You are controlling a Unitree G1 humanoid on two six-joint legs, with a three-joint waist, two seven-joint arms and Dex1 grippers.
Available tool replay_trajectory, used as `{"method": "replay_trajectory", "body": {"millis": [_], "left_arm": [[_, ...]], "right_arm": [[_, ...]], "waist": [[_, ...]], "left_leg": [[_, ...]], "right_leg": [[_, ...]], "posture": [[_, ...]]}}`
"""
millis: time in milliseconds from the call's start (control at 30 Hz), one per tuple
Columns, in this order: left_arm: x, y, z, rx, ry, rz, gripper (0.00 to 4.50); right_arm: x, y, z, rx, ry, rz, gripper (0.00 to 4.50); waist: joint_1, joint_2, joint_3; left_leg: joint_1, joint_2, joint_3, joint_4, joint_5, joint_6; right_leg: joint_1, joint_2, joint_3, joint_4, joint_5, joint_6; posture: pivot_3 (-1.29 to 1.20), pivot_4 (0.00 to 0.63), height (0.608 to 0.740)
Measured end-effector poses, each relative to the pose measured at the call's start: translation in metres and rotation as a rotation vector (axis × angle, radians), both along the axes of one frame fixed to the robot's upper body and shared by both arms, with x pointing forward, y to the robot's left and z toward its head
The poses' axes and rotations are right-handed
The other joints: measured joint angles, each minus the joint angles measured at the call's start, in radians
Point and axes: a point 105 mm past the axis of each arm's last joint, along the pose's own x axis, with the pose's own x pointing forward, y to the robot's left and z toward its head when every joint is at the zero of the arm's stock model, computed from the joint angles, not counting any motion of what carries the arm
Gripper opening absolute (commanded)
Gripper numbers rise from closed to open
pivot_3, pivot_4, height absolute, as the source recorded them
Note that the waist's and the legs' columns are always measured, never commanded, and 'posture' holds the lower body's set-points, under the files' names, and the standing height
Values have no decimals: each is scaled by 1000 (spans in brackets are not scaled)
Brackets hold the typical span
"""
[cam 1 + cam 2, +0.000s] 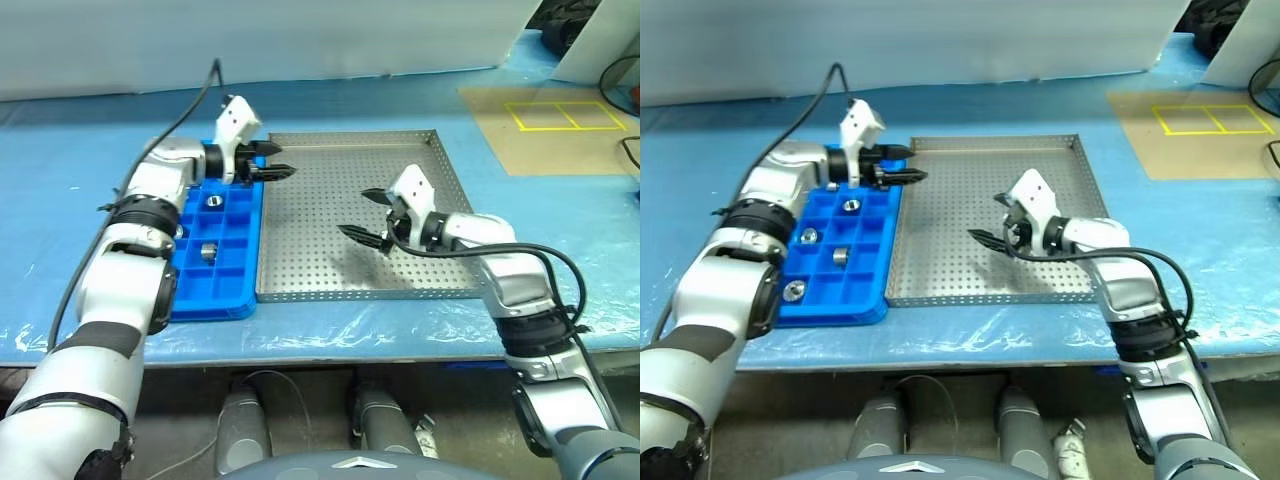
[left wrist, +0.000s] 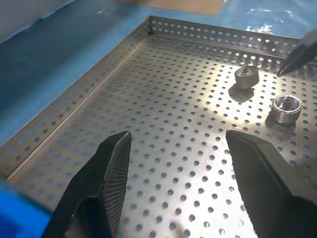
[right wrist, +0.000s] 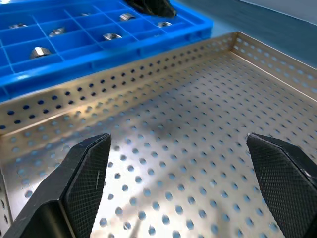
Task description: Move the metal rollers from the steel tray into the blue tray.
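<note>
The steel tray (image 1: 330, 255) lies mid-table with the blue tray (image 1: 212, 303) against its left side. My left gripper (image 1: 277, 160) hovers open over the steel tray's far left edge, nothing between its fingers. Two metal rollers (image 2: 246, 77) (image 2: 286, 108) rest on the perforated floor ahead of it in the left wrist view. My right gripper (image 1: 358, 212) stands wide open and empty above the middle of the steel tray. Several rollers (image 1: 851, 206) (image 1: 841, 254) (image 1: 793, 290) sit in compartments of the blue tray.
A blue sheet covers the table (image 1: 80, 170). A cardboard sheet with a yellow taped rectangle (image 1: 562, 115) lies at the back right. A black cable (image 1: 190, 105) runs along the left arm to its gripper.
</note>
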Motion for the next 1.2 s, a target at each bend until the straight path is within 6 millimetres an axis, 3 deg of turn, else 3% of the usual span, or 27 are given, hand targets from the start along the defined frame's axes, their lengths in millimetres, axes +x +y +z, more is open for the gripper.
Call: {"method": "replay_trajectory", "body": {"millis": [100,300,633,800,1067,1200], "left_arm": [[-6,-35,-11,35,6,-94,3216],[-18,-81,-44,111,48,-179,3216],[-25,-111,-77,217,45,-158,3216],[-30,-112,-98,277,63,-154,3216],[-25,-107,-102,277,61,-92,3216],[-19,-94,-99,253,74,-51,3216]], "right_arm": [[-13,-18,-5,2,13,-88,4500],[-34,-35,-5,16,20,-210,4500],[-53,-49,-5,14,33,-315,4500],[-54,-49,-3,15,29,-331,4500],[-55,-47,-6,16,41,-328,4500],[-55,-46,-6,15,42,-328,4500]], "waist": [[-20,0,0],[-71,0,0],[-178,0,0],[-231,1,0],[-281,1,0],[-298,1,0]], "left_leg": [[1,0,0,0,-2,3],[1,-1,3,4,-5,10],[1,-2,4,10,-11,20],[-2,-3,4,13,-13,25],[-6,-3,3,22,-17,30],[-6,-4,3,23,-18,30]], "right_leg": [[3,0,1,-4,0,0],[5,0,3,-12,1,2],[8,-1,4,-14,1,2],[8,-1,4,-16,1,2],[9,-3,3,-16,1,3],[9,-4,3,-16,1,3]], "posture": [[-704,150,740],[-829,150,740],[-891,150,740],[-896,150,740],[-883,150,740],[-872,150,740]]}}
